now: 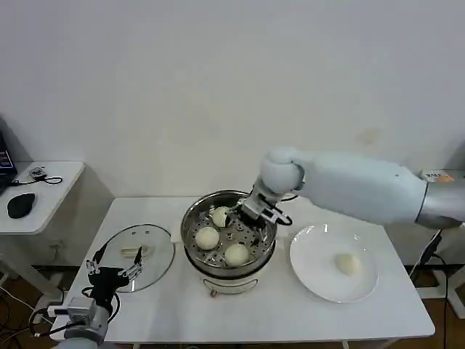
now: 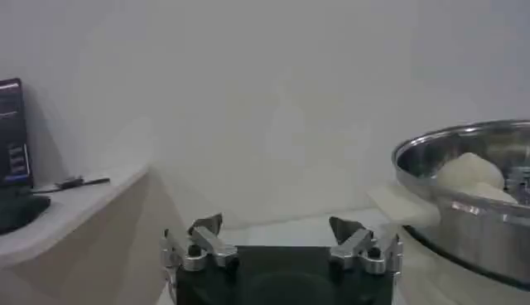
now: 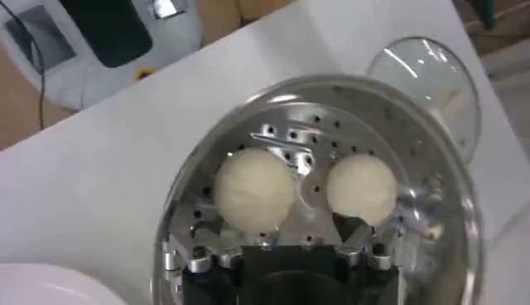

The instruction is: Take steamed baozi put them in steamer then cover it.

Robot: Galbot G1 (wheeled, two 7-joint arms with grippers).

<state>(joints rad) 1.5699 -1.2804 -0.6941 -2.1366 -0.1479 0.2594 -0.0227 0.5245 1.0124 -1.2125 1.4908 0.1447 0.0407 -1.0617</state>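
R hand [image 1: 236, 215] open in steamer [image 1: 195, 218] | 3 baozi [image 1: 208, 238] pale, smooth

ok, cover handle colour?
Cream-white, on the clear glass cover; head view shows it best.

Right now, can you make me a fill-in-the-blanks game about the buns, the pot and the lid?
1. The number of buns inside the steamer is ____.
2. One bun waits on the white ____.
3. The glass lid lies flat on the ____.
4. The gripper over the steamer belongs to the robot's ____ arm.

Missing words: three; plate; table; right
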